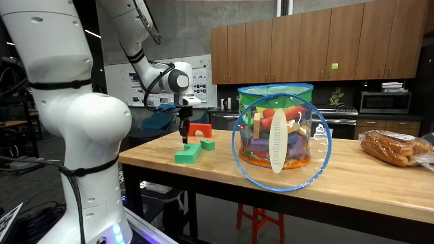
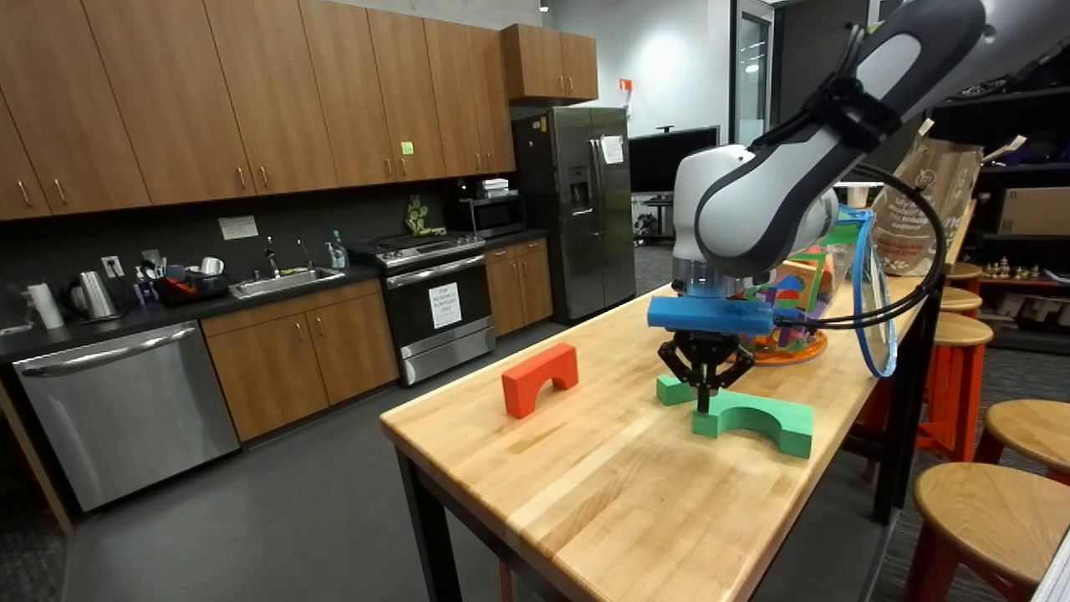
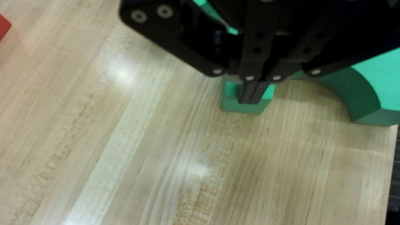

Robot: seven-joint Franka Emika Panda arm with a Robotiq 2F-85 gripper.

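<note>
Tabletop: green arch, one end beneath fingers.

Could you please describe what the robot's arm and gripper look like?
The arm is glossy white with rounded joints and dark grey accents, ringed by black straps. Black cables loop alongside it, and a blue light glows at its base. A blue block-shaped piece sits above the gripper, which is black with angular linkages, slim fingers and pale round bolt heads.
</note>
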